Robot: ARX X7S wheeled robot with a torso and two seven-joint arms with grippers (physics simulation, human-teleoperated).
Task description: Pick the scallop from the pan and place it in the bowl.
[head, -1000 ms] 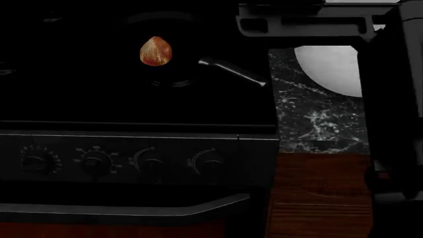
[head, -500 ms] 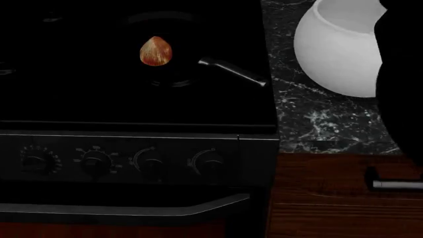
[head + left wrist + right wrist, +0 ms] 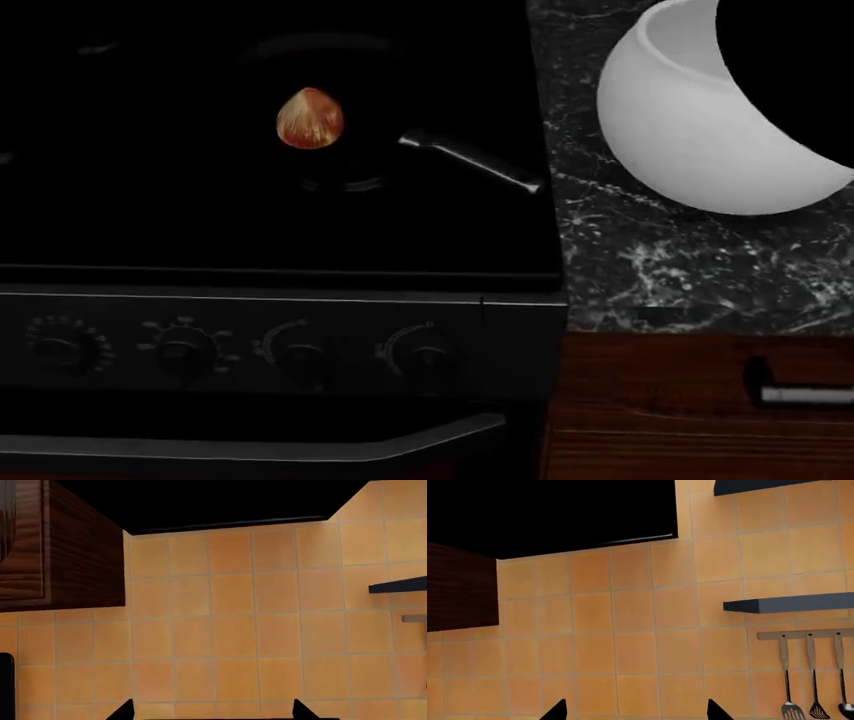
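Note:
The orange-red ribbed scallop [image 3: 310, 118] lies in the black pan [image 3: 363, 140] on the dark stovetop. The pan's handle [image 3: 470, 162] points toward the right. The large white bowl [image 3: 687, 120] stands on the marble counter to the right of the stove. A black part of my right arm [image 3: 794, 70] covers the bowl's upper right. Neither gripper's jaws show in the head view. My left gripper [image 3: 213, 712] and right gripper [image 3: 637, 712] each show two dark fingertips wide apart, empty, facing an orange tiled wall.
Several stove knobs [image 3: 300, 350] line the front panel. The marble counter [image 3: 667, 270] sits above a wooden drawer with a metal handle [image 3: 801, 393]. The wrist views show a wooden cabinet [image 3: 60, 545], a dark shelf [image 3: 787, 602] and hanging utensils [image 3: 814, 680].
My right arm has moved from across the top and right edge to the upper right corner, uncovering most of the bowl. The head view has shifted slightly. The scallop stays in the pan.

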